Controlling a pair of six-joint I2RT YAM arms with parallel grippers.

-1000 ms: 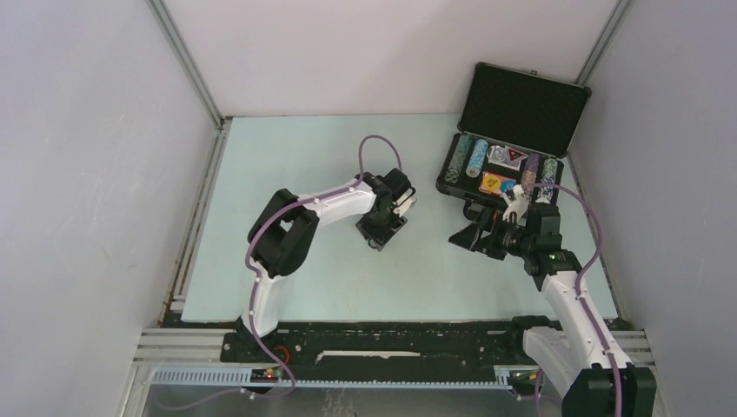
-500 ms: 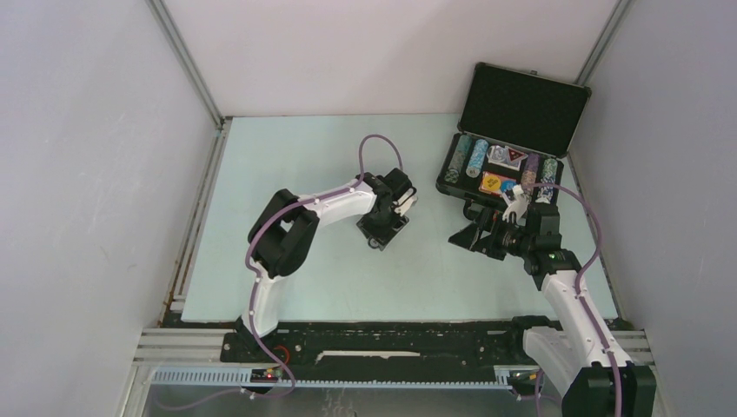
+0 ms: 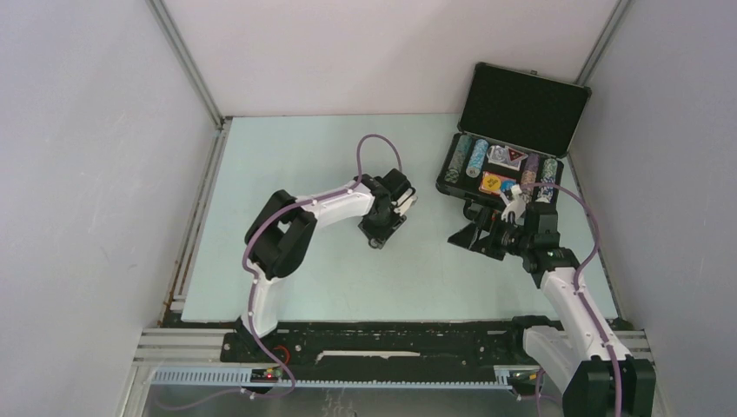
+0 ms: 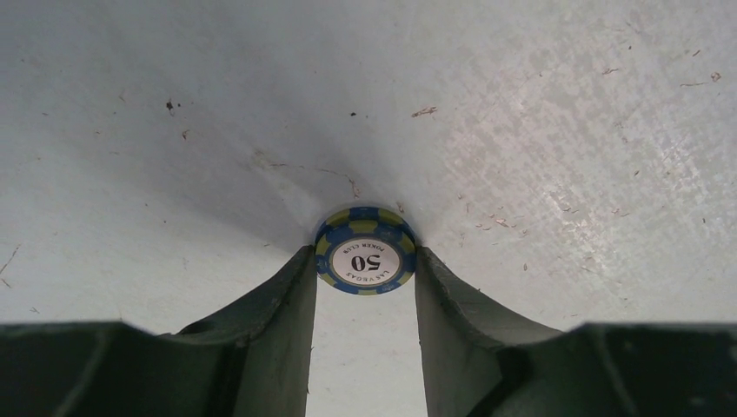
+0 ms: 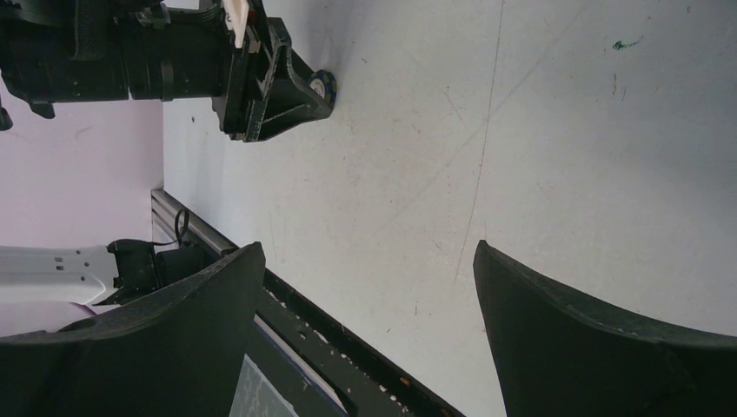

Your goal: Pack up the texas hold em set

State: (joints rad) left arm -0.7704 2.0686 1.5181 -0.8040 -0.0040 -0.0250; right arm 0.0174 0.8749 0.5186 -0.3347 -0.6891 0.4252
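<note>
Pale green is the colour of the surface point(image 3: 295, 165), which is enclosed by white walls. A black silver-trimmed briefcase point(image 3: 521, 109) is set at about 2 o'clock on it, with the lid stood open towards 12 o'clock. Rows of striped poker chips point(image 3: 469, 158) are laid in its tray, and a red triangular token point(image 3: 515, 159) and a yellow disc point(image 3: 491, 182) are seen just beside them.

Well apart from the case, near the middle of the surface, a single blue-and-yellow chip point(image 4: 365, 250) marked 50 is lying flat. The left gripper point(image 3: 379, 236) is lowered over it. In the left wrist view its jaws are closed in on the chip, one tip set against the rim at 9 o'clock and the other at 3 o'clock, so that the chip is gripped between them while it rests on the surface.

The right gripper point(image 3: 462, 236) is held well above the surface at about 6 o'clock from the briefcase, pointed towards 9 o'clock, where the left gripper is. Its jaws are spread wide, and bare surface and its black front edge are seen between them in the right wrist view. The left gripper and the chip at its tips are caught at 11 o'clock in that view.
</note>
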